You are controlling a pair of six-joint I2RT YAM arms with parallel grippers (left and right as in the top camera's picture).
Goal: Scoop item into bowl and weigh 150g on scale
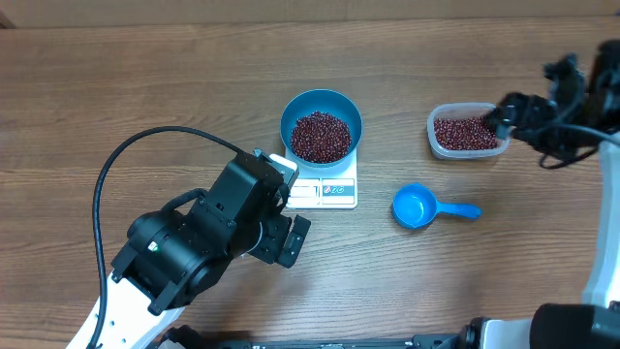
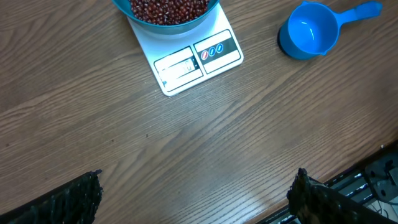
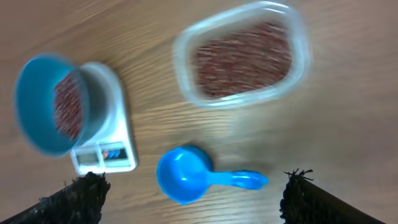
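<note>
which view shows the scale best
The left wrist view: the scale sits close and sharp, display window and buttons facing the camera, only its far part under the bowl. Overhead shows it small, its corner behind the left arm. The right wrist view shows it blurred.

Left arm (image 1: 208, 233) was black, blocky housings on a white lower link; black cable (image 1: 155, 133) looped above. Right arm (image 1: 557, 111) matched. Left gripper (image 2: 196, 199) fingers (image 2: 68, 202) were dark, rough-textured.

Nothing legible; the display (image 2: 179, 66) on the scale (image 2: 214, 37) looks too faint.
</note>
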